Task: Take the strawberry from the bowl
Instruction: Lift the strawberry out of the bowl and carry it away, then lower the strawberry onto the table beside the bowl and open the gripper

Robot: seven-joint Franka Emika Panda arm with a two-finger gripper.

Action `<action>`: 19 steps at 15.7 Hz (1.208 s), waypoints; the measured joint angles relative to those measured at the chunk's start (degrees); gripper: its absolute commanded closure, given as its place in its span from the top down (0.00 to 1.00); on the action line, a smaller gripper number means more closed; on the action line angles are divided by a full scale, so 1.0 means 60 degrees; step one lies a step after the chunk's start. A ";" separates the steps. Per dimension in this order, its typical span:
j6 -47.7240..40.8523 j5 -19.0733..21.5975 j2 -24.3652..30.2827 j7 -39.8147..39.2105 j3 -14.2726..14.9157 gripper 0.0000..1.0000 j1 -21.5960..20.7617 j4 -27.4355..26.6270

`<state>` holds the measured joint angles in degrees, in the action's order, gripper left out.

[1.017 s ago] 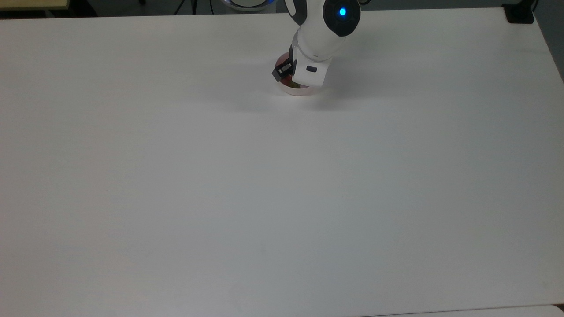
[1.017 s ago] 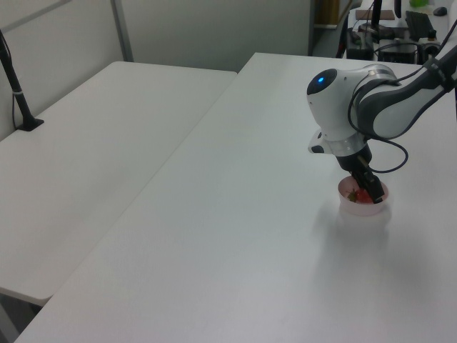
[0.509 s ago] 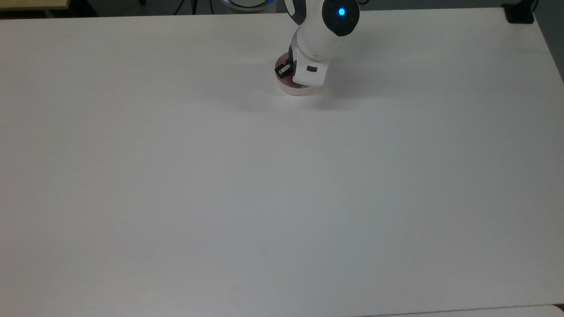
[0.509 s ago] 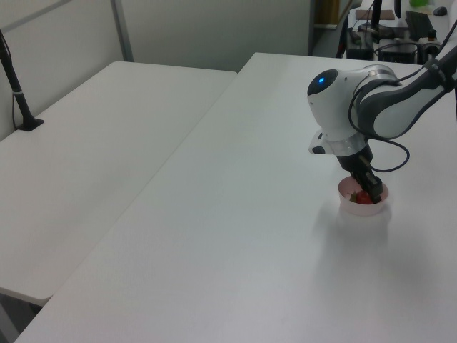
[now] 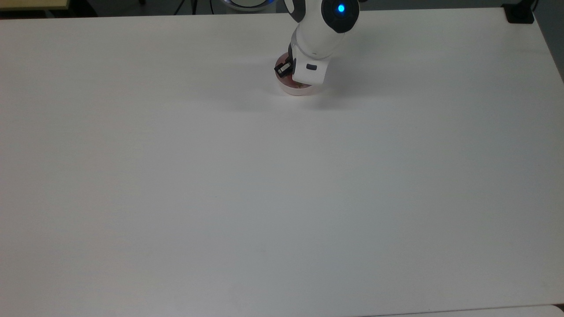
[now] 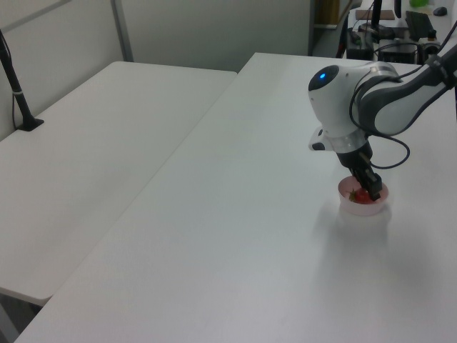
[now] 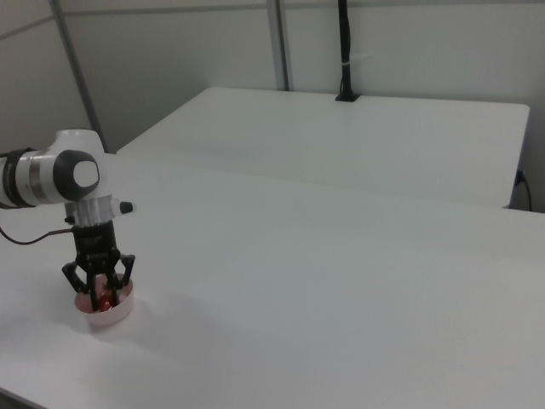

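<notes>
- Strawberry [image 7: 105, 300] sits inside the pink bowl [image 7: 117, 314] on the white counter [image 7: 341, 290].
- Claw [image 7: 100, 294] reaches into the bowl, fingers clamped around the fruit.
- Lifting remains.

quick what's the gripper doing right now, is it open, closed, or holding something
Gripper: down inside the bowl, jaws closed on the strawberry, holding it.

The robot arm [image 6: 371, 107] is white with grey and black joints. A round blue light [image 5: 340, 8] glows on it. A thin black cable [image 6: 394, 161] loops beside its black gripper [image 7: 99, 285].
</notes>
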<state>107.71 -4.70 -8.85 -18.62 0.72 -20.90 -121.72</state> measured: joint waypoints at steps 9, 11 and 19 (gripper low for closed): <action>-0.2321 0.0394 0.0788 -0.0303 0.0752 0.34 0.0407 0.1768; -0.2701 0.0399 0.0852 -0.0641 0.1135 0.35 0.0574 0.2159; -0.0700 0.0428 -0.0196 -0.1160 0.2397 0.38 0.1301 0.2314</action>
<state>103.51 -2.13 -10.02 -25.58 15.10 -13.09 -107.84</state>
